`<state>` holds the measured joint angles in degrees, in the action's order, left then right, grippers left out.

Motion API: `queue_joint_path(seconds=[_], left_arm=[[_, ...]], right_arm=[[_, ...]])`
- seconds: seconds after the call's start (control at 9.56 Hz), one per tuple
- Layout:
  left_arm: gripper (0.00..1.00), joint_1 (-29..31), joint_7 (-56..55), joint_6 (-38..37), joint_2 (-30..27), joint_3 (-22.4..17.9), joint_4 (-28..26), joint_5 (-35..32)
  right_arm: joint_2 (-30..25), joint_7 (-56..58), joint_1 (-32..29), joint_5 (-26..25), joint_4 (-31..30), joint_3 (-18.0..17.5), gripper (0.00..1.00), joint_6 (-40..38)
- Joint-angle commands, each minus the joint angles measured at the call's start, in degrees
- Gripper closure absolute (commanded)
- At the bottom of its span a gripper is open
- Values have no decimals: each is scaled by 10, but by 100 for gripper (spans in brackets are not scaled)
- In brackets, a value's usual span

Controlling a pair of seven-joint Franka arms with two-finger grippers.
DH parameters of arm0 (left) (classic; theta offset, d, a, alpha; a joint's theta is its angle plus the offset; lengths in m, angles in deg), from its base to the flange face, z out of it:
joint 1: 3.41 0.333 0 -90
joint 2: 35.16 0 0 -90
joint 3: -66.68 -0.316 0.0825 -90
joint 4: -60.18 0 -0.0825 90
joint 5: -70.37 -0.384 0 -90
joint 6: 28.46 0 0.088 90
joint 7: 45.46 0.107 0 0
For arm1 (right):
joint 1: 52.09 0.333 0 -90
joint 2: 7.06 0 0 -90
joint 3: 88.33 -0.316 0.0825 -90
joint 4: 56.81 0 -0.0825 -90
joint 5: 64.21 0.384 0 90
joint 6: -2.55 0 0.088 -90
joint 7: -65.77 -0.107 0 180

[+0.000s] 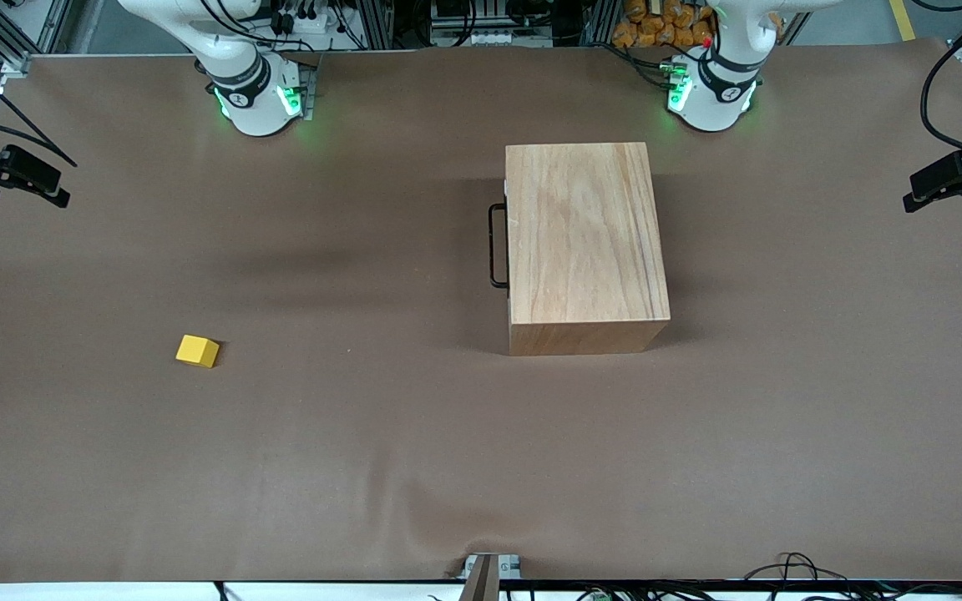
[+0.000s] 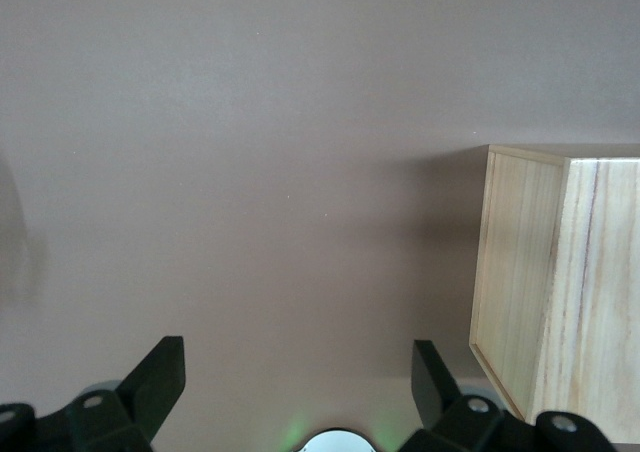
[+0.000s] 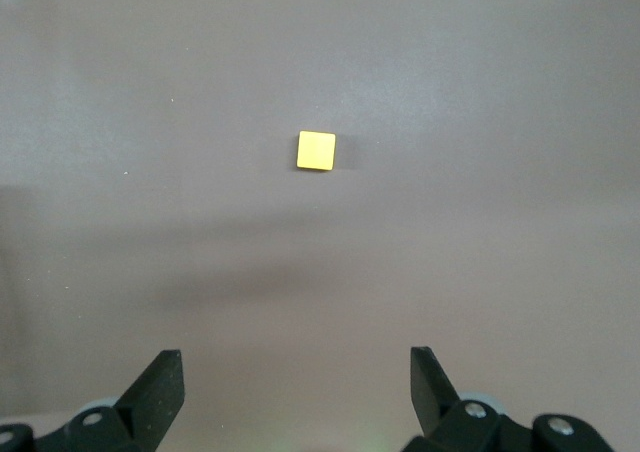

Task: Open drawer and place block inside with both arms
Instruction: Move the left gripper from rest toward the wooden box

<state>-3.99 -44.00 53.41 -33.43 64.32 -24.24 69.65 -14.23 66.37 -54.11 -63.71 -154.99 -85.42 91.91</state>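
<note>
The wooden box (image 1: 585, 242) stands on the table near the left arm's base. Its drawer is shut; only the black U-shaped handle (image 1: 496, 245) shows, on the side facing the right arm's end. The small yellow block (image 1: 197, 351) lies on the table toward the right arm's end, nearer the front camera than the box. It also shows in the right wrist view (image 3: 316, 151). My left gripper (image 2: 298, 372) is open and empty, high over the table beside the box (image 2: 555, 292). My right gripper (image 3: 296, 372) is open and empty, high over the table, apart from the block.
Brown table cover (image 1: 414, 451) spans the whole surface. The two green-lit arm bases (image 1: 260, 96) (image 1: 711, 92) stand along the table's edge farthest from the front camera. My black grippers hang in the air at both ends. Cables lie at the front edge (image 1: 790, 572).
</note>
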Motion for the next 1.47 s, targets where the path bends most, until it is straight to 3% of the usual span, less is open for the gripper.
queue_joint_path(seconds=[0.0, 0.52, 0.84, 0.94, 1.36], left_arm=[[0, 1, 10, 1, -2, 1, -1, 1], [0, 12, 3, 0, 0, 33, 7, 5], [0, -17, -57, 0, 20, 88, 9, 0], [0, -34, -88, 0, 30, 106, 9, -2], [0, -138, -230, 4, 90, 110, 53, 0]], right_arm=[[5, 5, 4, -2, 12, -3, 0, -9], [5, 5, 10, -3, 12, -3, 0, -9], [6, 5, 10, -3, 10, -3, 0, -9], [6, 3, 16, -3, 8, -3, 0, -9], [8, 5, 15, -7, 7, -3, 0, -9]])
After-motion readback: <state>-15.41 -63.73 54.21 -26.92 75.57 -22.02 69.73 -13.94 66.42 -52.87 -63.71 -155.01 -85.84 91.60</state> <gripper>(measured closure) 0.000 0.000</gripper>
